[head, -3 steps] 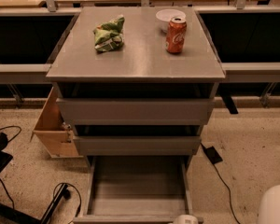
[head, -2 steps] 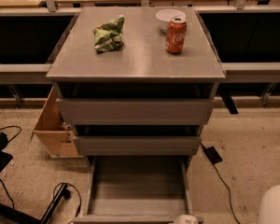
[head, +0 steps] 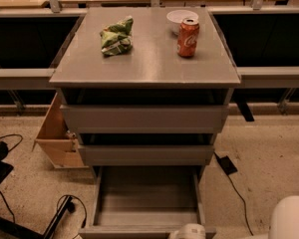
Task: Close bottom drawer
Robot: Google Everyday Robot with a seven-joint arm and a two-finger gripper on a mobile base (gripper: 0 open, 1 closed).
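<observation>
The bottom drawer point(head: 147, 195) of the grey metal cabinet point(head: 145, 78) is pulled far out towards me, and its plain grey tray interior is bare. Its flat front edge point(head: 134, 230) lies at the bottom of the view. A white rounded part of my gripper point(head: 188, 231) shows at the bottom edge, right at the drawer's front, right of centre. The two wider drawers point(head: 144, 118) above it stand a little way out.
A green crumpled bag point(head: 116, 35), a red soda can point(head: 188, 37) and a white bowl point(head: 180, 17) stand on the cabinet top. A light wooden box point(head: 57, 136) sits left of the cabinet. Cables point(head: 65, 208) lie on the floor at the left and right. My white body point(head: 290, 219) is at the bottom right.
</observation>
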